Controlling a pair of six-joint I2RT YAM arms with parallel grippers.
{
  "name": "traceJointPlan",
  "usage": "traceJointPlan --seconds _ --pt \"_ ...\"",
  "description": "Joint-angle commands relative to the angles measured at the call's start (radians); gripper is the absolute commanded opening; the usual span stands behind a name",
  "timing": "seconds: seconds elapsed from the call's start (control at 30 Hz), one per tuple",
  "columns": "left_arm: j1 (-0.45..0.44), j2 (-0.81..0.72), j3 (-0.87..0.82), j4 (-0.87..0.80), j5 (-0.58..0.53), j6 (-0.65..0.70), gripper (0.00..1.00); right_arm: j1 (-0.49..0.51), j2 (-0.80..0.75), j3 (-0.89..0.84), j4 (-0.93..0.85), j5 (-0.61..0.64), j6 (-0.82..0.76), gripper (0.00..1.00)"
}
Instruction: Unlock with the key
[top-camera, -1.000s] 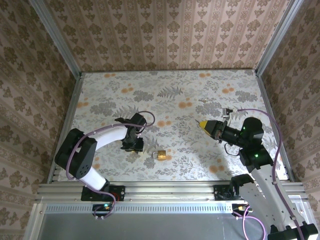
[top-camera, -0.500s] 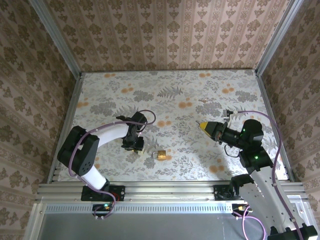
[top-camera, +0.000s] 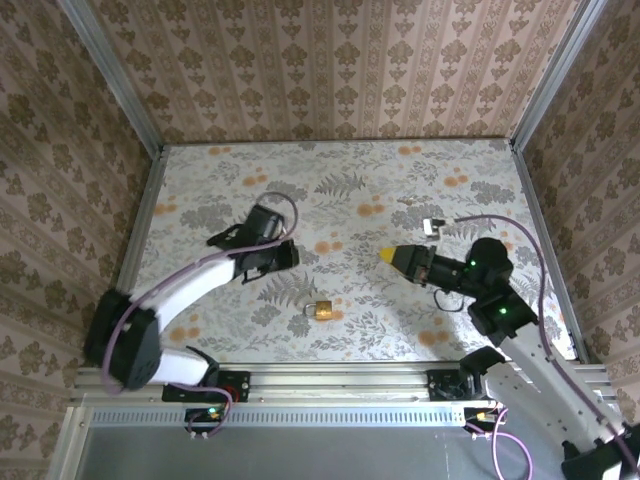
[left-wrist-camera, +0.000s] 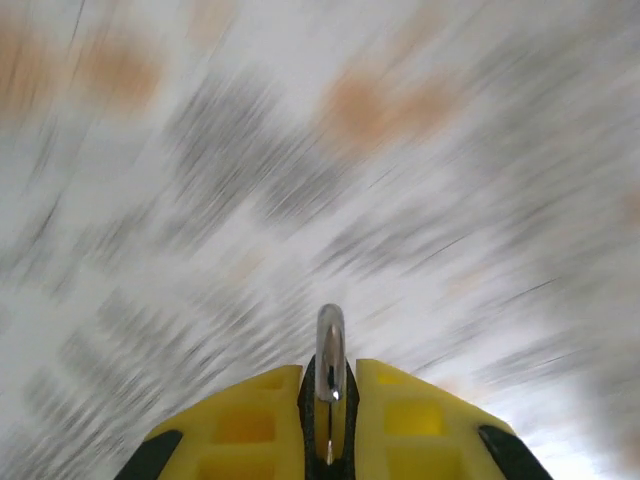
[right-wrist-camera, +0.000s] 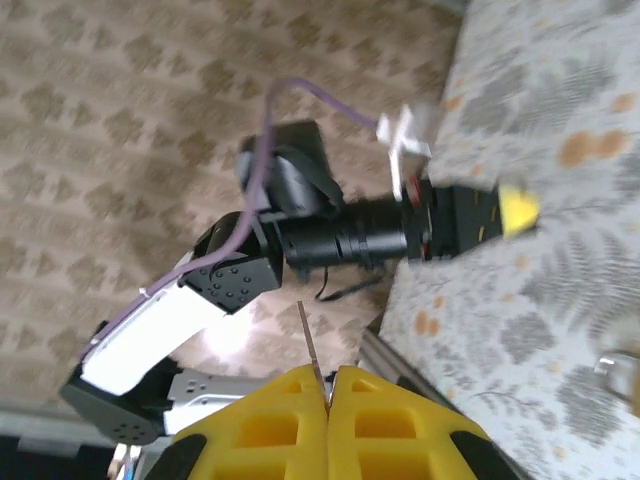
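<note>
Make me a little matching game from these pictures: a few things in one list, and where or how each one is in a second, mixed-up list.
Things:
1. padlock
2. key
3. right jaws
4. table

Places or states:
A. pinched between the right jaws
B. yellow, closed together
C. lying on the table, between the two arms
D. patterned with grey leaves and orange blossoms

Pairs: 1-C, 2-A, 3-B, 4-D
</note>
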Motion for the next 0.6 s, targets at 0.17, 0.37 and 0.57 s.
traceJointPlan --seconds 0.17,0.37,0.57 --pt "-0.001 0.091 0.155 1.142 0.092 -0.459 0.0 0.171 0.322 0.284 0.448 0.189 -0.029 0.0" --pt "-0.023 0.151 0.157 1.334 0.048 -0.551 0.0 0.205 0.407 0.327 0.497 0.255 -0.052 0.0" --pt "-0.034 0.119 0.104 1.355 0.03 -0.565 0.0 0.201 0.421 0.314 0.449 0.284 -0.083 0.0"
